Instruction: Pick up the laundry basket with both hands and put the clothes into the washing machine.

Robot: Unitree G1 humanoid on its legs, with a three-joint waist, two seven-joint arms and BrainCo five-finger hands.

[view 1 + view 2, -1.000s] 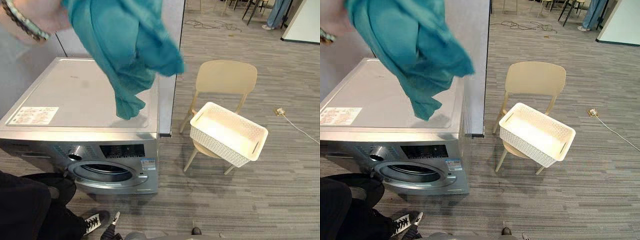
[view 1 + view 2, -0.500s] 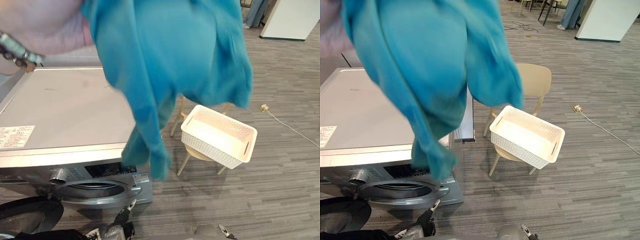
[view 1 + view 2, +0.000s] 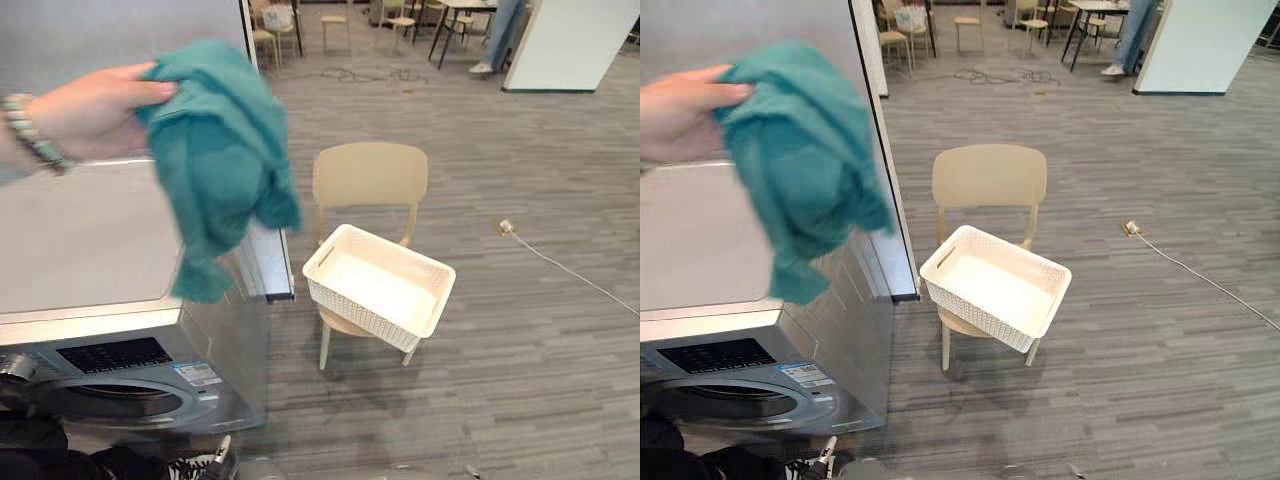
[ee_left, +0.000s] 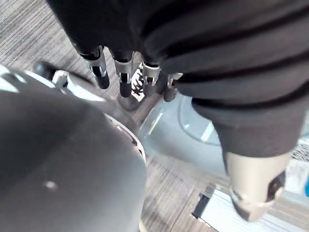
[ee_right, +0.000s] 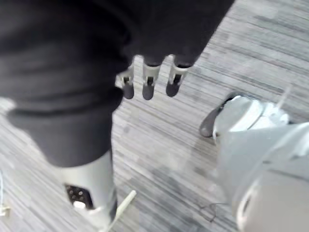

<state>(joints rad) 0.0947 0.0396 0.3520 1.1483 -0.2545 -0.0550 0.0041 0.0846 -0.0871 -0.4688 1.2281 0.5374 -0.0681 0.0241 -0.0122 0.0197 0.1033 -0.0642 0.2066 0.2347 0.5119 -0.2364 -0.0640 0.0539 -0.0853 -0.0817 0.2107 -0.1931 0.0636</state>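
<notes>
Hanging slack, both of my hands are empty. The left hand (image 4: 124,77) has straight, relaxed fingers with nothing in them, and the right hand (image 5: 148,82) is the same above the grey floor (image 5: 154,140).

Further out, the white laundry basket (image 3: 360,318) sits on the seat of a beige chair (image 3: 370,175), well apart from either hand, and holds no clothes that I can see. The one garment on show, a teal cloth (image 3: 220,160), is bunched in a person's hand (image 3: 90,110) above the top of the washing machine (image 3: 80,240). The machine's round front opening (image 3: 100,395) lies low at the near edge.

As I judge it, no step is done. The basket has not been lifted, the two-handed grasp has not begun, and nothing has been loaded into the drum.
</notes>
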